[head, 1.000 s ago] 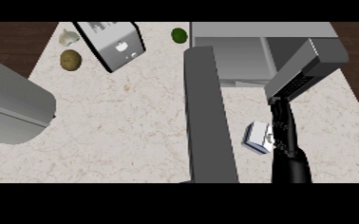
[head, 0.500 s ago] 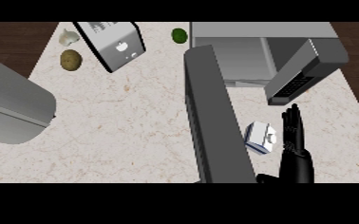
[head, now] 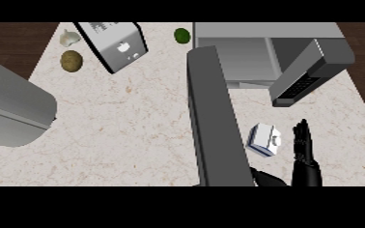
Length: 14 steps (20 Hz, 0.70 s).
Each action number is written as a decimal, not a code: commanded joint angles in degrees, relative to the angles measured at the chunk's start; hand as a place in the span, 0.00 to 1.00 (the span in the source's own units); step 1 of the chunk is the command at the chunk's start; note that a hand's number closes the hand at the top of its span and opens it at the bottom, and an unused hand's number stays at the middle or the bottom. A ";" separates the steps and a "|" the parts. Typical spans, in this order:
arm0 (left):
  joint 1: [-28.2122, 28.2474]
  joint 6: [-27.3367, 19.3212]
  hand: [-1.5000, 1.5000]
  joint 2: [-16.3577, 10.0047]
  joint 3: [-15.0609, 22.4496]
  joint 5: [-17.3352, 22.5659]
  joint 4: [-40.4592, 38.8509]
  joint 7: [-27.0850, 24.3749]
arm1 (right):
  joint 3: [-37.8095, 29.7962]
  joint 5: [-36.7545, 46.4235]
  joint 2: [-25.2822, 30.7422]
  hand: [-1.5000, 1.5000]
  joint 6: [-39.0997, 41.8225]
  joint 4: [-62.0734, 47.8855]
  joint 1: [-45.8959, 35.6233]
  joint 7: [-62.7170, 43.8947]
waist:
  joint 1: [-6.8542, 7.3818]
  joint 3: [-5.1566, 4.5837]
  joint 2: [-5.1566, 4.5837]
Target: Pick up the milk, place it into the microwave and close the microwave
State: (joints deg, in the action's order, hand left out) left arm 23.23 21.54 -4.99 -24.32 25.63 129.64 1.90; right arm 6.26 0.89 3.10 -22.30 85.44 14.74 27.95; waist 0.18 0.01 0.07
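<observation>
- The milk is seen lying on the counter, just left of the right hand and not touched by it; its place is unchanged.
- The hand's fingers are held straight and together, and it has been drawn back slightly.
- The microwave door, further left, stands open.
- The forearm is cut off below.

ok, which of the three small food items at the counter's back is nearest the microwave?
The dark green round one, just left of the grey microwave. The brown round one and the white lumpy one lie far left.
</observation>
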 commanded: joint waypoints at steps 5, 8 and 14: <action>-2.61 0.10 0.00 3.83 2.11 -5.32 0.02 0.64 | -2.59 -1.13 -2.48 0.00 2.35 -14.08 -4.45 10.47 | -0.03 0.01 -0.07; -3.57 2.27 0.00 -0.31 -4.07 1.28 -2.32 1.56 | -6.54 -2.61 0.28 0.00 4.83 -20.48 -10.74 10.25 | 0.15 0.01 -0.07; -2.11 3.98 0.00 2.88 -3.76 -0.32 -0.55 2.77 | -10.34 -4.42 2.09 0.00 6.28 -24.20 -10.89 14.17 | 0.04 0.00 -0.05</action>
State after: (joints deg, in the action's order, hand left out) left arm 20.91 24.83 -3.72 -28.50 26.93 128.76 4.14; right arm -0.91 -1.88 2.86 -18.13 64.60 6.15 40.85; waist 0.26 0.02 0.02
